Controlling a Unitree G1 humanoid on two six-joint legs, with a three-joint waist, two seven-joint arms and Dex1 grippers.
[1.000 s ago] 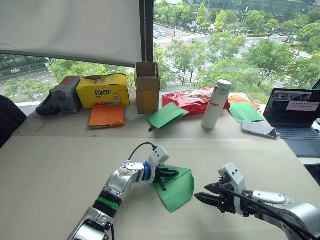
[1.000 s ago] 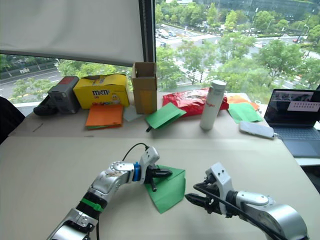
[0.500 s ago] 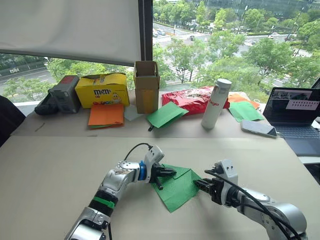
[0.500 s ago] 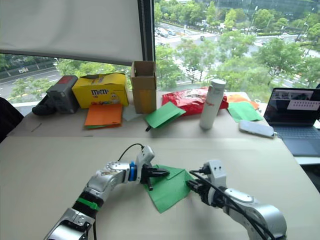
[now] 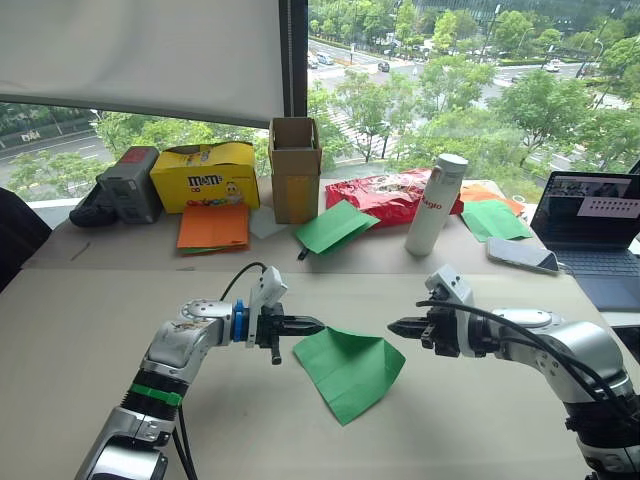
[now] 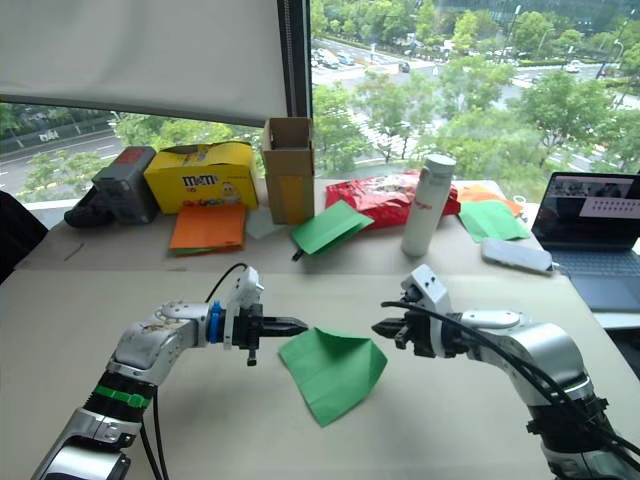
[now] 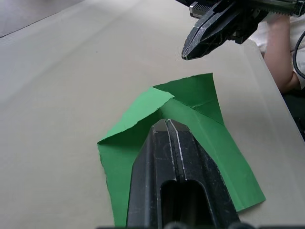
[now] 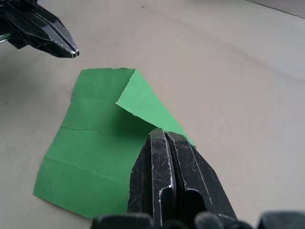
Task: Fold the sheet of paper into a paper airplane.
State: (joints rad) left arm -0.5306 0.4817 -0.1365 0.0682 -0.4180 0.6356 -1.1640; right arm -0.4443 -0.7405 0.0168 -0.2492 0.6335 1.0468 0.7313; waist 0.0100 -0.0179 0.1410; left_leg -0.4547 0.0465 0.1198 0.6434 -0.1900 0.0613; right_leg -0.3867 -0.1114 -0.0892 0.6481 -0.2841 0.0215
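- Grippers first: the left gripper (image 5: 318, 325) and the right gripper (image 5: 393, 326) both hang above the table (image 5: 90, 340), tips pointed at each other, fingers pressed together on nothing — neither one's got hold of anything.
- Right under the gap between them is the sheet of paper (image 5: 350, 370), lying loose on the tabletop, touched by neither arm.
- It's only part folded — one corner flap (image 8: 143, 102) is turned over and lifts a bit off the layer below, with crease lines (image 8: 81, 131) across the rest. Nowhere near a plane yet.
- My read: we're between folds, early on, both arms clear of the paper.
- Next move probably needs one tip coming down to pin the sheet while the other flattens that raised flap or picks up an edge. Thin paper, so it'll likely slide if nothing holds it.
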